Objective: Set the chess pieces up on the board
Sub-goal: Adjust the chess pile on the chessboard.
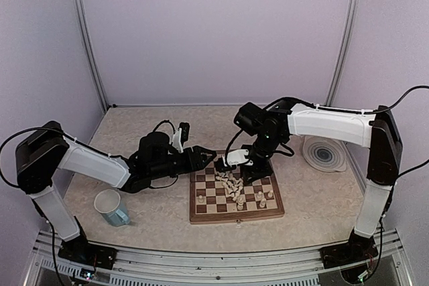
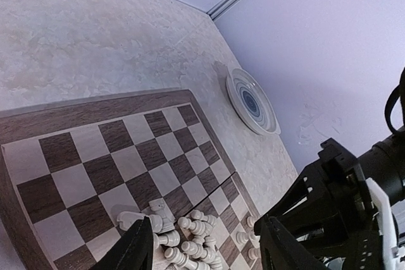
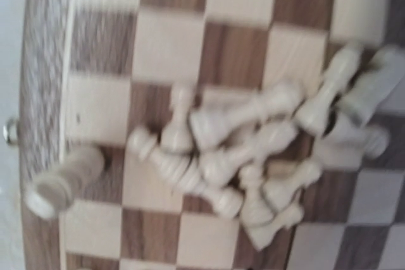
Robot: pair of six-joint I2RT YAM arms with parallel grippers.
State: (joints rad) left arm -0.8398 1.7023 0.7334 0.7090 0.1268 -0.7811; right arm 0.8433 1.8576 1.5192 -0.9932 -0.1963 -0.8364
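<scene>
Hovering by the far left corner of the board (image 1: 198, 217), the left gripper (image 1: 210, 157) is held about half open and empty. The right gripper (image 1: 249, 171) (jaw gap cannot be told) is poised over the chess pieces (image 1: 231, 184), which are heaped mid-board.

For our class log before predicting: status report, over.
Left gripper jaws open, empty. Right gripper by pile, jaws unclear. Chess pieces mostly heaped on board, few standing. Mug, plate off the board.
</scene>
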